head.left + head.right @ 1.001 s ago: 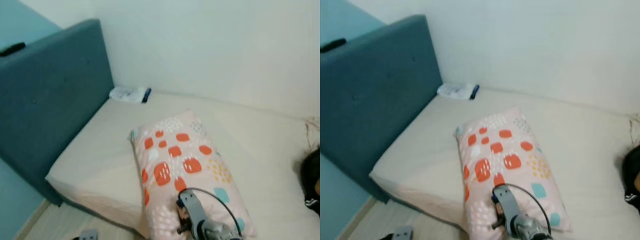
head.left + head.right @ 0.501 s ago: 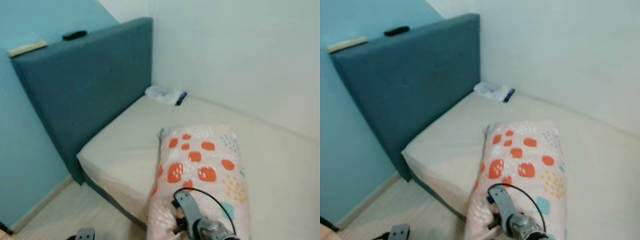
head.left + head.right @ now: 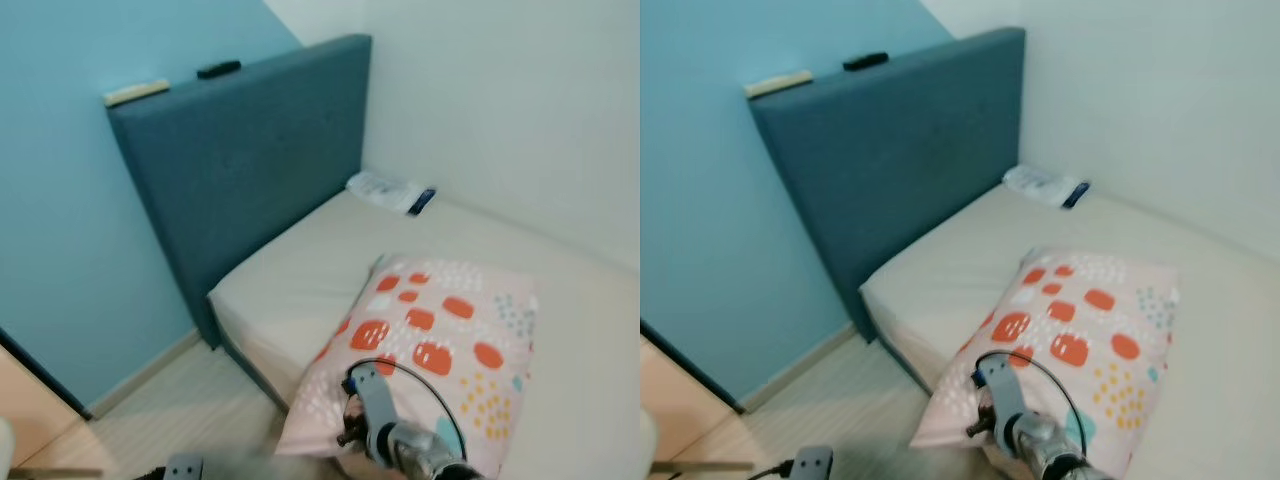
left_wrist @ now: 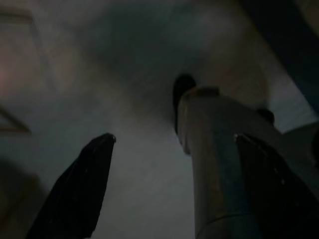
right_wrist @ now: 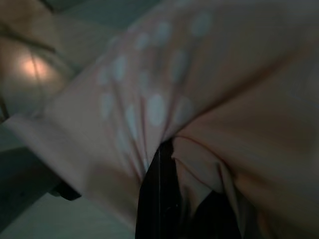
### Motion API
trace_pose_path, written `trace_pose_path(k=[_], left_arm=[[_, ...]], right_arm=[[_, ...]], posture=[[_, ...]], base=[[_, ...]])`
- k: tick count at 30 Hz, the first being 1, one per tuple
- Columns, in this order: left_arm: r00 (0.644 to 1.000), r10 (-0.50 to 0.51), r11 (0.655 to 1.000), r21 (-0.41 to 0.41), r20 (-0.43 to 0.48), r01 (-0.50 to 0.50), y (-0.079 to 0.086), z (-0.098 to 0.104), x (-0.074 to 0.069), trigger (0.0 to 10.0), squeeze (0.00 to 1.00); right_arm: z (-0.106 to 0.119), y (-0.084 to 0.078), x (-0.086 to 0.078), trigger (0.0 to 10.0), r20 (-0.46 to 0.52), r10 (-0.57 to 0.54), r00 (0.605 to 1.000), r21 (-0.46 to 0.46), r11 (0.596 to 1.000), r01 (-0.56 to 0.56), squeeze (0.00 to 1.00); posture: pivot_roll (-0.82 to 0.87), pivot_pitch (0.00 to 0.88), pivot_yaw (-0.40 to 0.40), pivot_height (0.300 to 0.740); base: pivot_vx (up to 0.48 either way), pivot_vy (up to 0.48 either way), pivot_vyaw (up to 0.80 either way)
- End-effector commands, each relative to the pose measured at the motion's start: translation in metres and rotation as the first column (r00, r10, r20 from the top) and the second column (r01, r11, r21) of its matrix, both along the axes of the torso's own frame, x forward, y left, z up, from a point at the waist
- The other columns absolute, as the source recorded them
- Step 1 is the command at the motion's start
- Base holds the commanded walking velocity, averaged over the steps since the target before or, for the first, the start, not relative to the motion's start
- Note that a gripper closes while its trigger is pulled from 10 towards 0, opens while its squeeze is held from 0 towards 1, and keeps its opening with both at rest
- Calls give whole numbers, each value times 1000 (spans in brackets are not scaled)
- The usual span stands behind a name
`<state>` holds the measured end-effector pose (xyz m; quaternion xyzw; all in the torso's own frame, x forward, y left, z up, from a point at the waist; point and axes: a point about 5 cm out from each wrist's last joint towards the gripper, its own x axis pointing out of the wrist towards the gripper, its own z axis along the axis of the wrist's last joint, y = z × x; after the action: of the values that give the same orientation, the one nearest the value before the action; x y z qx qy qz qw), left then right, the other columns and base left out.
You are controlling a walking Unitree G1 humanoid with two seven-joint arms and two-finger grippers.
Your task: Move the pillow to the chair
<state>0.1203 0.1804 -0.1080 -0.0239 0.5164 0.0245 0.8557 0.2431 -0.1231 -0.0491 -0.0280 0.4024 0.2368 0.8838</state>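
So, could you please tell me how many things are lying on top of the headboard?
2: a pale flat strip toward its outer end and a small black object nearer the wall.

The pillow (image 3: pixel 440 350) lies on the bed (image 3: pixel 300 270), its near end hanging past the bed's edge over the floor (image 3: pixel 180 400). The right gripper (image 3: pixel 352 432) is at that near end. The headboard (image 3: pixel 240 170) stands left of the bed; two small items (image 3: pixel 135 92) rest on top. A packet (image 3: pixel 390 190) lies at the far corner, against the wall (image 3: pixel 500 100).
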Motion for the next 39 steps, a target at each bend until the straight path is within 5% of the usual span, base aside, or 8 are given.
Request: trace_pose_path(k=[1,8,39], left_arm=[[997,-16,1000,3,-79,17,-1,-6,-18,10000,0],[995,-24,1000,17,-92,25,0,-6,-19,10000,0],[993,-37,999,25,-116,40,-2,-7,-21,10000,0]], right_arm=[[5,14,5,10000,29,24,999,42,999,-25,0],[-6,18,-12,10000,-30,132,991,-11,991,-132,0],[-4,19,-9,10000,-14,148,989,-17,989,-148,0]], posture=[[-16,53,-25,740],[-16,51,-24,740],[-18,47,-31,740]], base=[[0,0,781],[0,0,779],[0,0,779]])
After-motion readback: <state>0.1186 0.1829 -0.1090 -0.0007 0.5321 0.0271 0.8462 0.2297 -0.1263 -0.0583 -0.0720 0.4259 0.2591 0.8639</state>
